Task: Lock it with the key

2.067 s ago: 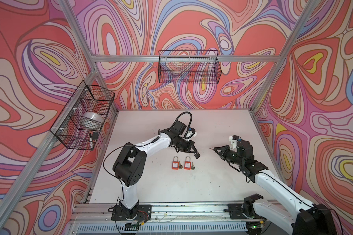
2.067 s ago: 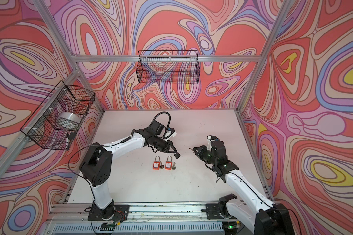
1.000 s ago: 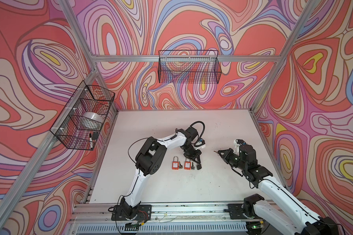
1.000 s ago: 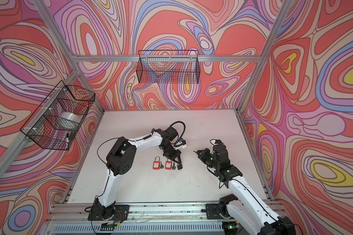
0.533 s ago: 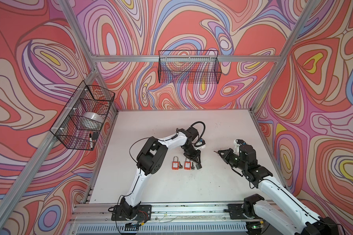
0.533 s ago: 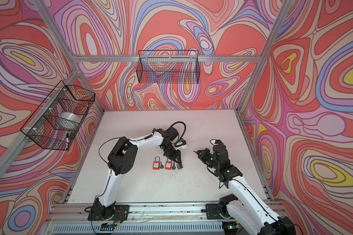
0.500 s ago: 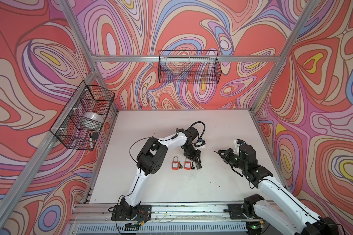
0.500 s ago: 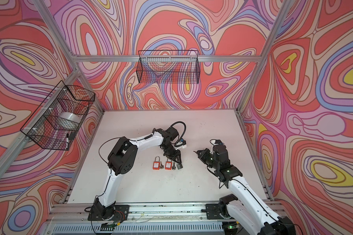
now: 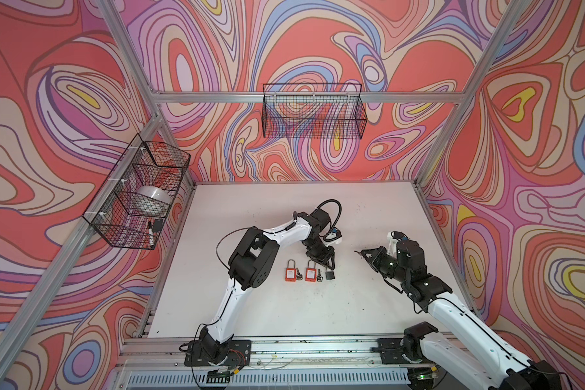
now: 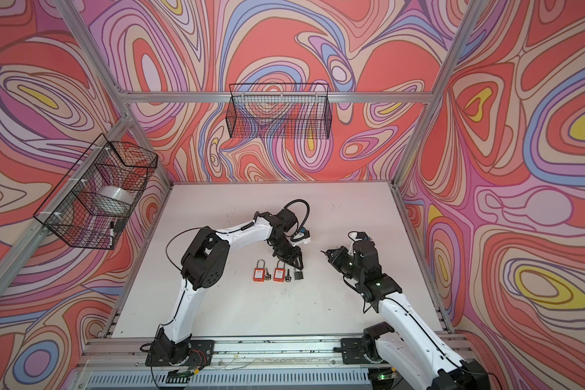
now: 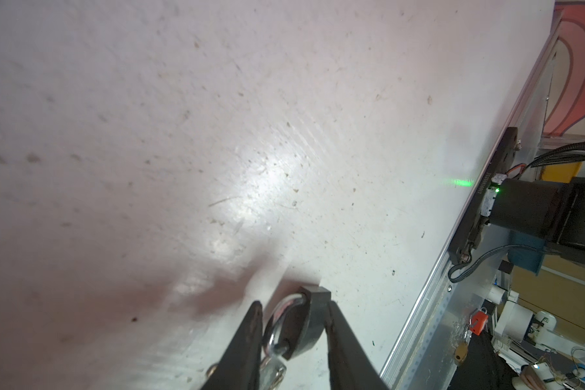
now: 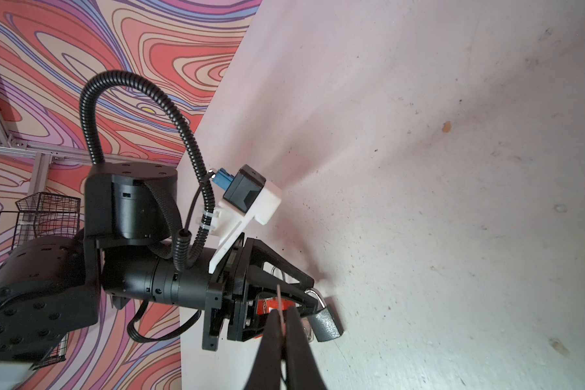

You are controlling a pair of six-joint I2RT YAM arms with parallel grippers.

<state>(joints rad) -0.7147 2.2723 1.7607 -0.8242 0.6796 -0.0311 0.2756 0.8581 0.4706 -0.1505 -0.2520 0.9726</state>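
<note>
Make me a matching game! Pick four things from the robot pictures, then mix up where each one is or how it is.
Things:
1. grey padlock
2. right gripper
3. white round thing
4. long wire basket

Places or states:
A. inside the side basket on the left wall
B. hung on the back wall
C. between the fingers of the left gripper
D. shut, over the right side of the table

Pairs: 1-C, 2-D, 3-A, 4-B
</note>
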